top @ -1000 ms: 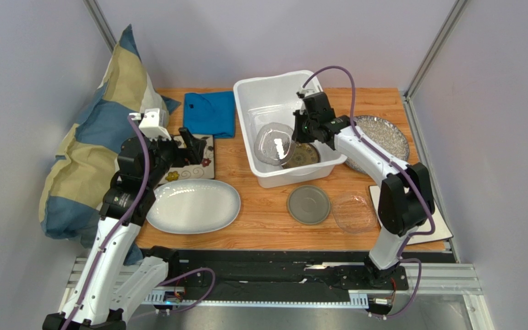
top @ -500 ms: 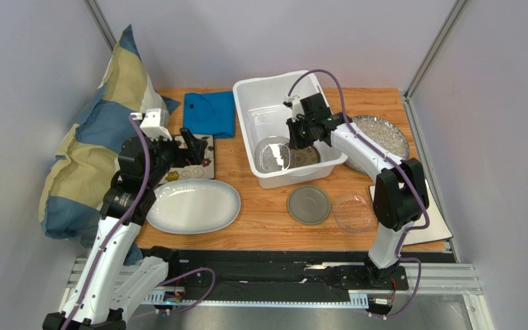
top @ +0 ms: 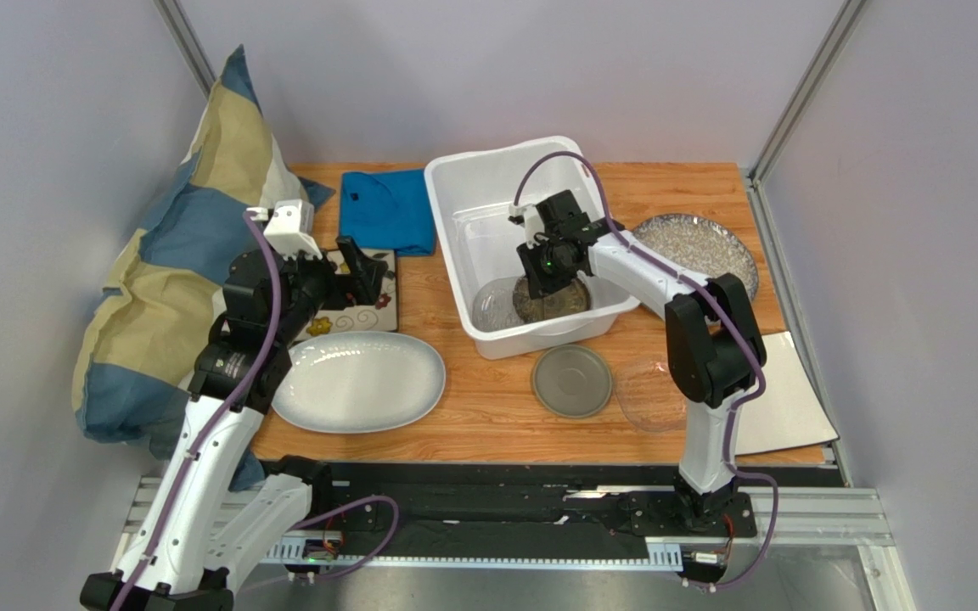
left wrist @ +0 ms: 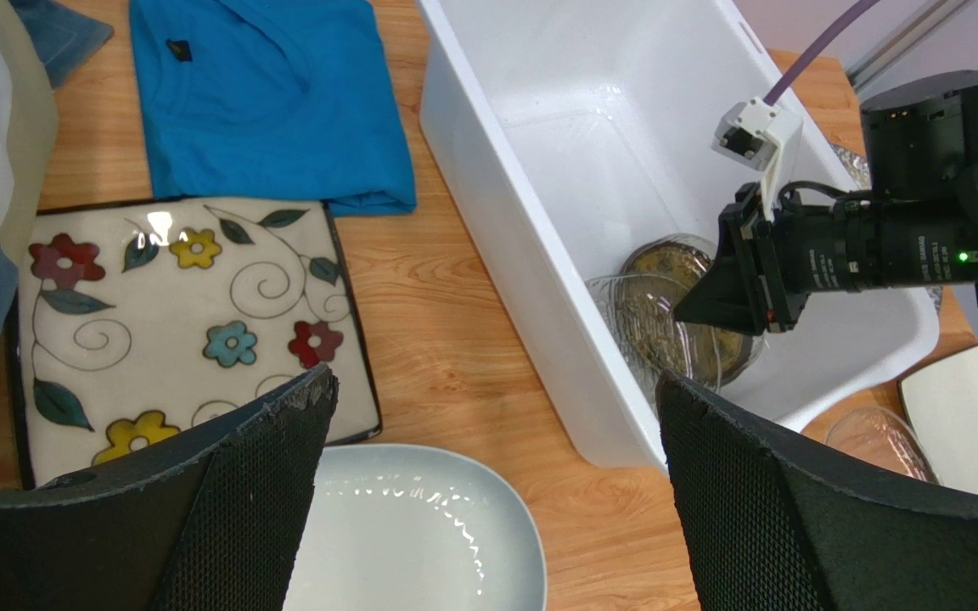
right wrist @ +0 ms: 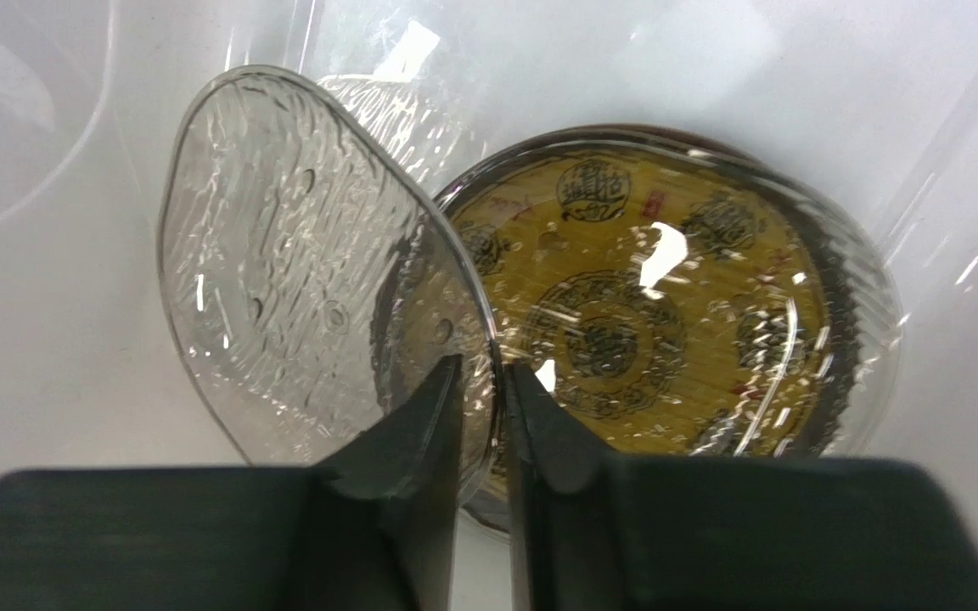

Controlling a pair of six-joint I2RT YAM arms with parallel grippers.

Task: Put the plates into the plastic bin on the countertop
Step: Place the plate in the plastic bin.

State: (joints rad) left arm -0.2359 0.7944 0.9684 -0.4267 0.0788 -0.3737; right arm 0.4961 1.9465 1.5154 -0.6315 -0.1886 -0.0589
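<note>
Top external view, from the left: a striped pillow (top: 163, 280) leans at the countertop's (top: 469, 407) edge. The left gripper (left wrist: 494, 395) hangs over the floral square plate (left wrist: 175, 331) with its jaws spread wide and nothing between them. Near it lie the white oval platter (top: 358, 382) and the blue cloth (top: 388, 210).

At the centre stands the plastic bin (top: 501, 148). The right gripper (right wrist: 481, 376) reaches down inside it, its fingers pinched narrow on the rim of a clear glass plate (right wrist: 303, 267). That plate is tilted steeply, its lower edge near a yellow-patterned plate (right wrist: 660, 318) already lying on the bin floor; I cannot tell whether the two touch.

Further right, a grey round plate (top: 572, 379), a clear glass dish (top: 651, 392), the speckled round plate (top: 711, 248) and a white square plate (top: 788, 407) wait on the wood.

The risk, as I judge it, is in the release. Let go at this tilt, the glass plate could drop edge-first onto the patterned one and chip. The pinch is thin on smooth glass, so it could also slip early. The forearm crosses the bin wall, so a careless pull-back might drag the bin.
</note>
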